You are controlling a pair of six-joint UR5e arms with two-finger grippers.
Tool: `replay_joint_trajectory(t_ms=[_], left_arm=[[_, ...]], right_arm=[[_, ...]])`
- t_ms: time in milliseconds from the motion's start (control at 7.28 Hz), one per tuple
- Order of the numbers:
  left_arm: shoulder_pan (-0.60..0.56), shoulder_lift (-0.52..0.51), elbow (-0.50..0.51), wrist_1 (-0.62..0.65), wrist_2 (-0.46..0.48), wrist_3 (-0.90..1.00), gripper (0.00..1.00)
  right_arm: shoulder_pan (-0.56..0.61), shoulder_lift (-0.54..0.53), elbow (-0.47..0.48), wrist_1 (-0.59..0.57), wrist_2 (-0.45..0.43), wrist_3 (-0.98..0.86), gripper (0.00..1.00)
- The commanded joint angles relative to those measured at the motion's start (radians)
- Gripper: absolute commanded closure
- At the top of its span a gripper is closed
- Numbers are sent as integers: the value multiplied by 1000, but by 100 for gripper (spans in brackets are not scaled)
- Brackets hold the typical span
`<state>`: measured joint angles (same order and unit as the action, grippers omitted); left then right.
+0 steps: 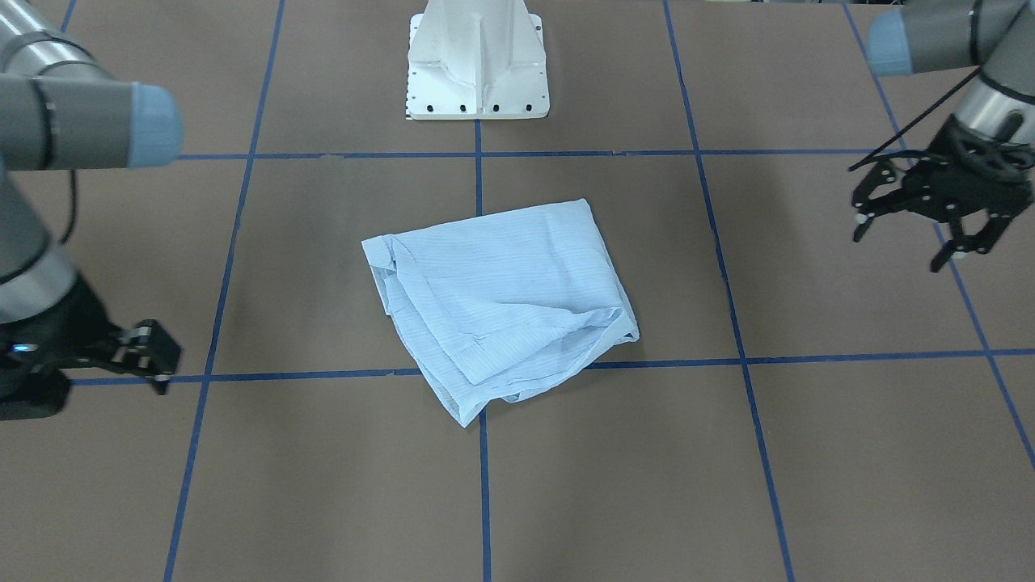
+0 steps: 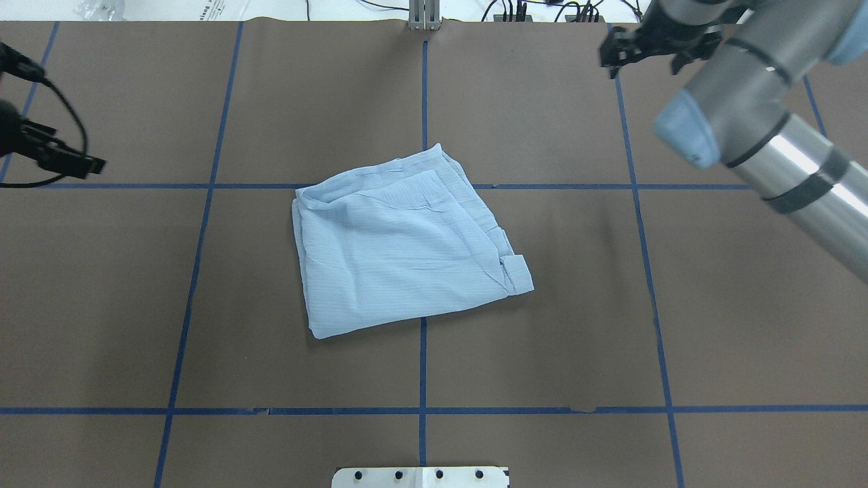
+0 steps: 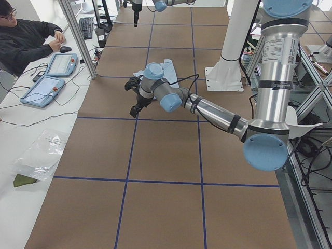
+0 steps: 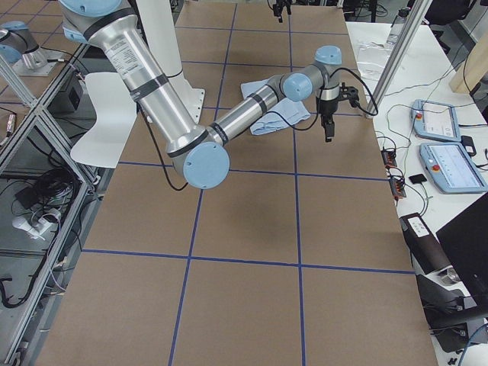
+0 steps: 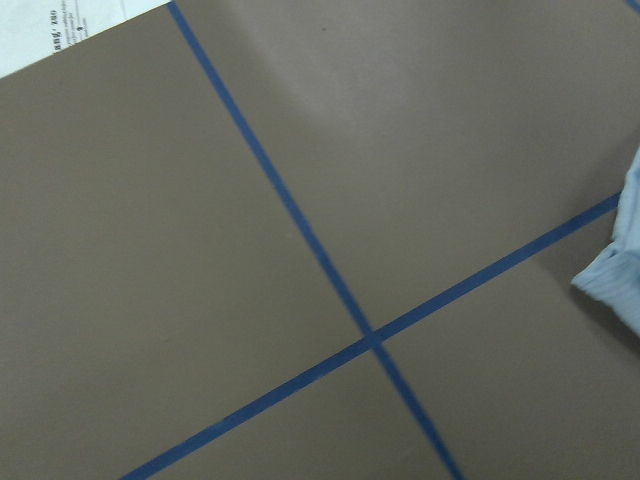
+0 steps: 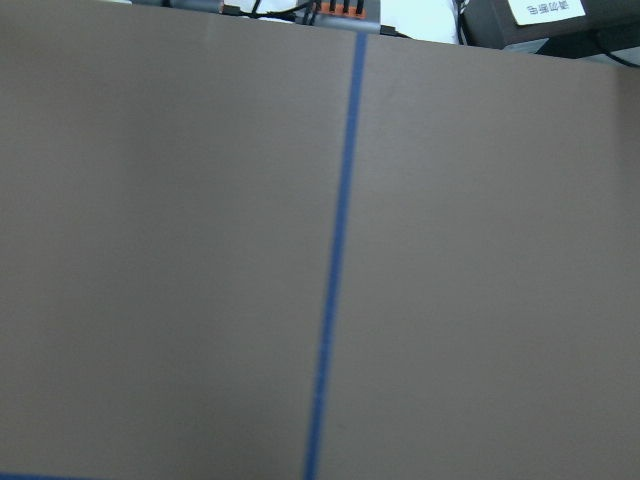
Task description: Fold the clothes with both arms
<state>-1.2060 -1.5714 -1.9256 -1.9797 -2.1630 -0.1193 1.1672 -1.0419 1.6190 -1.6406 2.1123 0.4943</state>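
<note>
Shirt [image 1: 501, 299], light-blue and finely striped, lies folded into a rough, slightly rumpled square at the centre of the brown table [image 1: 849, 469], resting across a crossing of the blue tape lines [image 1: 752, 420]. No arm touches it. Left gripper [image 1: 899, 246] hangs above the table well off to one side of the cloth, jaws spread wide and holding nothing. Right gripper [image 2: 641, 61] hangs well off to the opposite side, near the table's far edge from the white pedestal base [image 1: 477, 65], jaws likewise apart and holding nothing.
</note>
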Motion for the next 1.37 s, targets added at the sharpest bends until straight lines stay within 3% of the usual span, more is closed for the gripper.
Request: replay_joint_trajectory(t_ms=[0,137,275,550,687,825,962,1099,1237], left_arm=[[-240,108,29,39,-87,375,0],[-313,111,63,74,-87,492,0],[-376,132,123,76,-92,554,0],[-408,172,216,67,-43,543,0],[-487,168,241,61,-22,541,0],[-611,156,241,79,-64,537,0],[-612,155,261,175,-149,412,0],[-610,169,252,192,-173,222,0],[-569,168,250,194,-169,163,0]], right_arm=[[249,-224,38,7,185,-419,0],[340,-312,44,5,195,-579,0],[398,-434,70,4,225,-606,0],[408,-577,76,7,227,-602,0],[410,-583,72,4,222,-583,0],[410,-592,73,16,227,-562,0],[410,-593,73,78,224,-560,0],[410,-593,70,82,222,-560,0],[410,-595,71,82,222,-562,0]])
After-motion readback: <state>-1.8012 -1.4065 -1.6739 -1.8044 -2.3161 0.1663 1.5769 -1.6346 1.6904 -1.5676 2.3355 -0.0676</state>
